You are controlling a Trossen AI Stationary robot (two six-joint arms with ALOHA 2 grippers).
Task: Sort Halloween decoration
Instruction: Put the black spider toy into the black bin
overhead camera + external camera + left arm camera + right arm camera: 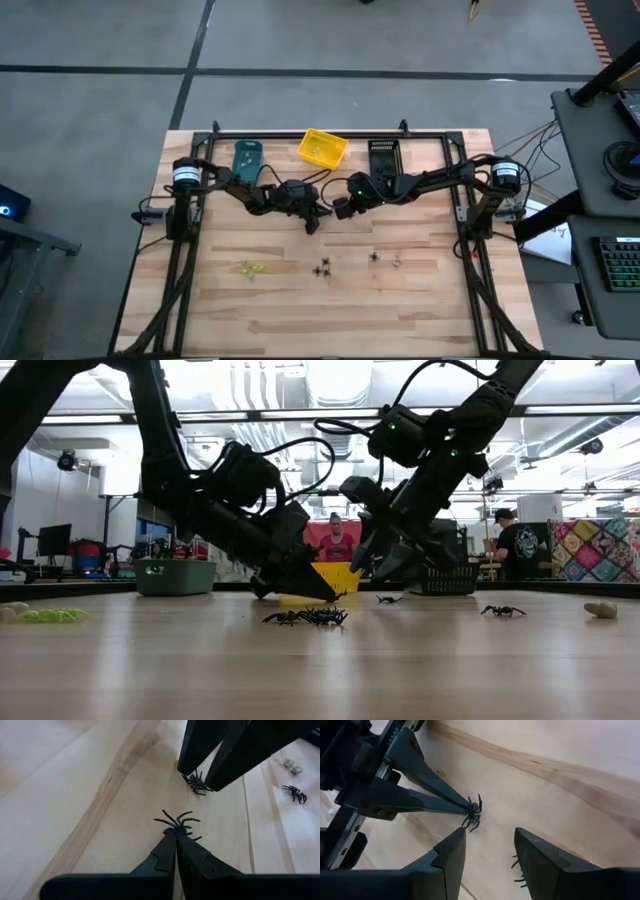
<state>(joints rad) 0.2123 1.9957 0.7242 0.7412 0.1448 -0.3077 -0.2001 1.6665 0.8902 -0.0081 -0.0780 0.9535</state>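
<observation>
The left gripper (176,834) is closed, its two dark fingers pressed together to a point, and a small black plastic spider (178,822) sits at that point, pinched by the tips. In the right wrist view the same spider (473,813) shows at the closed tips of the left gripper (466,809). Whether it rests on the light wooden slat table (300,310) or hangs just above it cannot be determined.

The right gripper (490,845) stands with its fingers partly open and holds nothing. A second black plastic spider (198,782) lies on the table directly below the right fingers; in the right wrist view only a few of its legs (519,870) show beside one finger, the rest being covered.

Nearer the front edge than both grippers lie a cluster of black spiders (322,269), another black spider (374,257), a pale trinket (397,262) too small to identify, and a yellow-green trinket (251,268) towards the left arm's side. In the low view the cluster (305,617) merges into one dark mass, so its count cannot be determined.

Behind the grippers, at the table's far edge, stand a teal bin (247,158), a yellow bin (322,148) and a black slotted bin (384,156). The contents of the teal and black bins are hard to make out.
</observation>
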